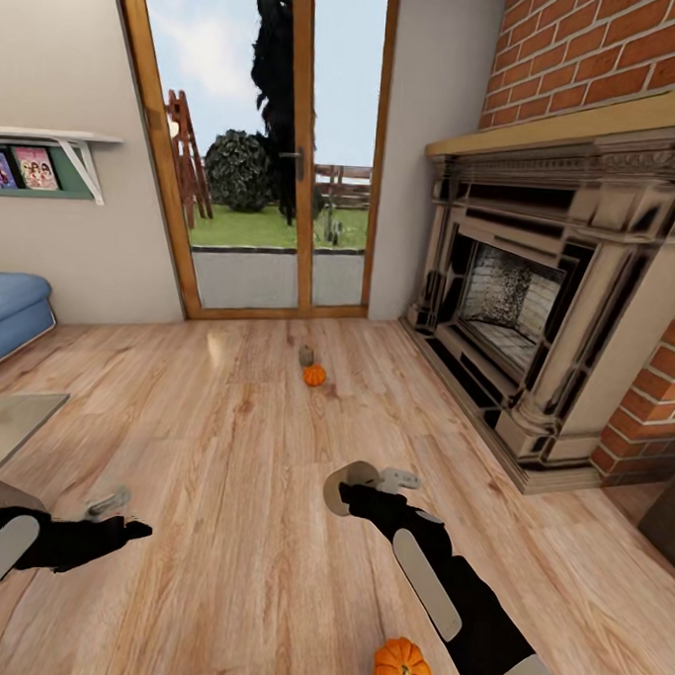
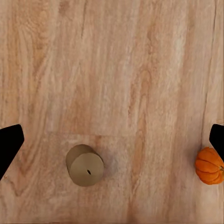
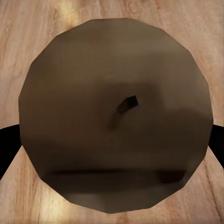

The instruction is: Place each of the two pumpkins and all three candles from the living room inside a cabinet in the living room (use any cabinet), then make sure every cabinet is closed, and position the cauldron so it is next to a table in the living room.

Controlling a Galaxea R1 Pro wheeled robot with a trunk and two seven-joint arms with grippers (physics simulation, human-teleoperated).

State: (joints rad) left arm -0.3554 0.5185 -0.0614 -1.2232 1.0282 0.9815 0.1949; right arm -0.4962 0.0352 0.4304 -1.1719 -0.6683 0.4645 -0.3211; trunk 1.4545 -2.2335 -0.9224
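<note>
My right gripper (image 1: 366, 481) is shut on a beige candle (image 1: 338, 488), held above the wood floor; its round top and wick (image 3: 126, 105) loom close in the right wrist view. One orange pumpkin (image 1: 402, 668) sits on the floor beside my right forearm. A second pumpkin (image 1: 315, 375) and a small candle (image 1: 305, 355) lie farther off, near the glass door. My left gripper (image 1: 123, 520) hangs open over the floor. In its wrist view, a third candle (image 2: 85, 165) stands between the spread fingertips (image 2: 9, 142) and a pumpkin (image 2: 209, 166) sits by one finger. The cabinet is out of view.
An ornate fireplace (image 1: 537, 308) with a brick wall fills the right side. A glass patio door (image 1: 263, 146) is straight ahead. At the left are a blue sofa (image 1: 12, 311) and a glass table corner (image 1: 11, 424). A wall shelf (image 1: 50, 159) holds books.
</note>
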